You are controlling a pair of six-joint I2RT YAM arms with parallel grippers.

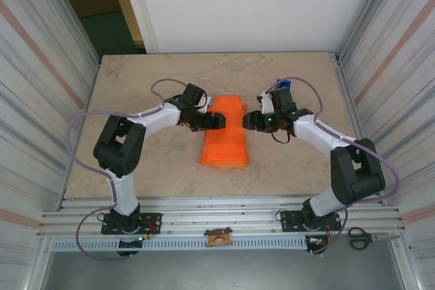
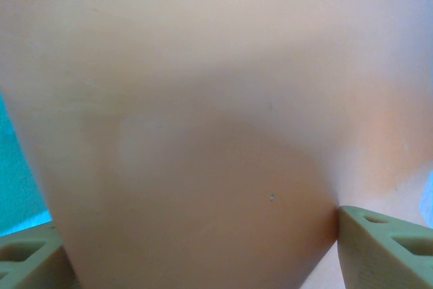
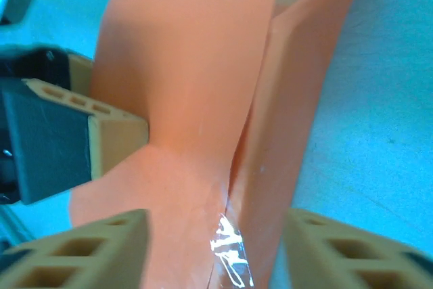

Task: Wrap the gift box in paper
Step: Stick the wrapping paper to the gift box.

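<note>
Two grippers meet at the paper (image 1: 224, 137), which lies folded into a long parcel in the middle of the table (image 1: 149, 161); take that parcel as your landmark. The gift box is hidden, and you can judge it sits inside the fold, the paper serving as its only container. At the parcel's left edge, your left gripper (image 1: 216, 121) has its jaws spread wide, with paper filling the span and touching its fingers (image 2: 385, 248). Whether it truly clamps you cannot tell, but it looks placed to brace the fold. At the parcel's right edge, your right gripper (image 1: 249, 120) stands part-way open astride the raised seam, close to a shiny strip of tape (image 3: 230, 252). Nothing is visibly pinched, and it is probably there to press the seam down. Beyond the parcel to the right sits the blue tape dispenser (image 1: 283, 86).
</note>
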